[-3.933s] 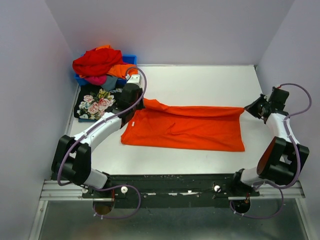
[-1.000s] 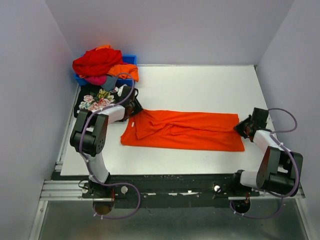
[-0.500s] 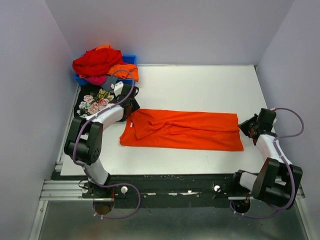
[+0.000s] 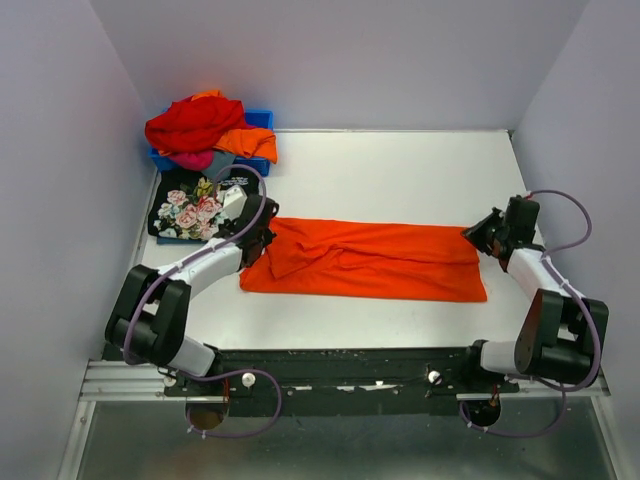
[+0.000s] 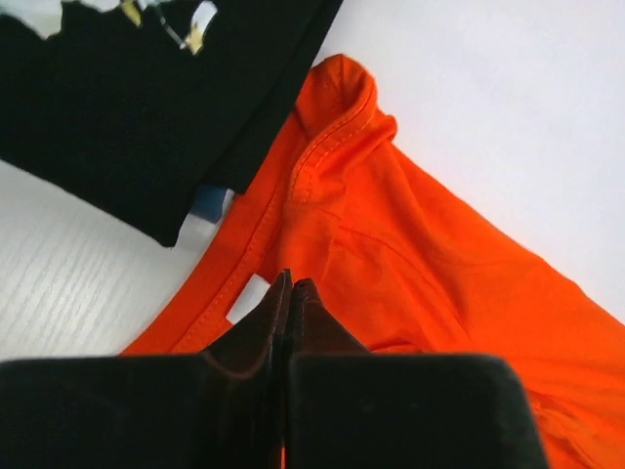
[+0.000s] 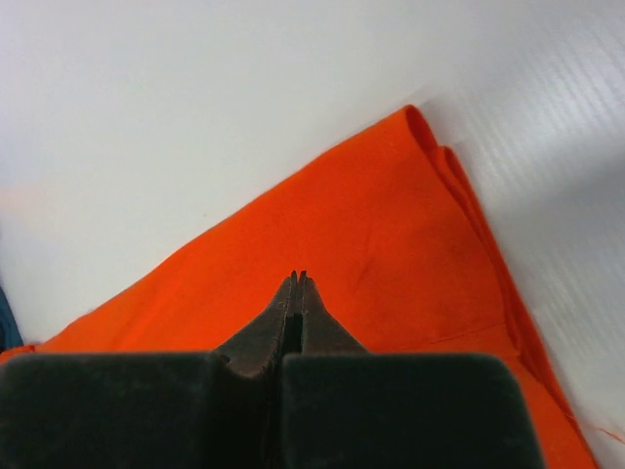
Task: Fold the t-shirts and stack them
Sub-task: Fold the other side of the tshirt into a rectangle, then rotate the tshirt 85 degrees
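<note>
Orange t-shirt (image 4: 370,262), lying as a long folded band mid-tabletop (image 4: 400,170); left gripper (image 5: 291,285) clenched at its collar end, right gripper (image 6: 298,277) clenched over its hem corner; risk: an uneven pull skews the fold.

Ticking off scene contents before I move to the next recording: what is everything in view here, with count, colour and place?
plain cloth t-shirt: one, bright orange, folded into a long strip across the middle of the table
rose-print cloth t-shirt: one, black with pink roses, folded flat at the far left, next to the strip's left end
heaped cloth t-shirts: at least four, red on top, then orange, pink and grey, piled in the bin
rectangular plastic bin: one, blue, far left corner
flat table: one, white, under everything
left pincer: one, black, closed, at the orange shirt's collar end
right pincer: one, black, closed, at that shirt's far right corner
</note>
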{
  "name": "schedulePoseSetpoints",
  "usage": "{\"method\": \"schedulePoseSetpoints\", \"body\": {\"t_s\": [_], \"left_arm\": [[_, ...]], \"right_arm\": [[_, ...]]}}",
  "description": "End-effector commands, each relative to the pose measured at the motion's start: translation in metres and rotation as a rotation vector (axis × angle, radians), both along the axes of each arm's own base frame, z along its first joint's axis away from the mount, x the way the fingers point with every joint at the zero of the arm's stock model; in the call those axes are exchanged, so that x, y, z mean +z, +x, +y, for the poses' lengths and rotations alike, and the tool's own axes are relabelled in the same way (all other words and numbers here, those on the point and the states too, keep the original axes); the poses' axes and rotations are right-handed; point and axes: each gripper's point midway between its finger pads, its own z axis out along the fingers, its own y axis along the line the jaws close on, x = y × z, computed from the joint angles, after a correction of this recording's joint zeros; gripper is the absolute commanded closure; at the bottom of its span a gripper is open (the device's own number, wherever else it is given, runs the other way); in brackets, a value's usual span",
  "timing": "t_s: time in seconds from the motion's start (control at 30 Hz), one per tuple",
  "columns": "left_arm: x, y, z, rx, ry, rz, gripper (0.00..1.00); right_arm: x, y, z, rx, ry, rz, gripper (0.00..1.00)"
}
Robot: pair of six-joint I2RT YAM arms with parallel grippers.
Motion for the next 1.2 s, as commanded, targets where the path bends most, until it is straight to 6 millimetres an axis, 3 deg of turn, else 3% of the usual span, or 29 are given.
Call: {"method": "schedulePoseSetpoints", "body": {"t_s": [0.0, 0.07, 0.17, 0.37, 0.53, 0.73, 0.9, 1.17], "left_arm": [[0.020, 0.011, 0.001, 0.055, -0.053, -0.120, 1.00], [0.019, 0.015, -0.003, 0.045, -0.060, -0.107, 1.00], [0.015, 0.021, -0.007, 0.046, -0.049, -0.066, 1.00], [-0.005, 0.032, -0.019, 0.036, -0.090, 0.029, 1.00], [-0.038, 0.032, -0.030, 0.042, -0.150, 0.129, 1.00], [-0.073, 0.034, -0.041, 0.050, -0.181, 0.220, 1.00], [-0.092, 0.057, -0.053, 0.027, -0.178, 0.284, 1.00], [-0.086, 0.125, -0.064, -0.036, -0.088, 0.287, 1.00]], "right_arm": [[0.007, 0.004, 0.003, -0.027, -0.005, -0.063, 0.99], [-0.003, 0.006, -0.001, -0.095, 0.036, -0.012, 0.99], [-0.009, 0.017, 0.013, -0.020, 0.107, 0.038, 1.00], [-0.034, 0.017, -0.009, -0.144, 0.065, 0.176, 0.99], [-0.058, 0.007, -0.023, -0.206, 0.019, 0.354, 0.99], [-0.058, -0.016, -0.035, -0.294, -0.045, 0.388, 0.99], [-0.059, -0.038, -0.029, -0.269, -0.095, 0.405, 0.99], [-0.070, -0.074, -0.014, -0.230, -0.200, 0.572, 0.99]]}}
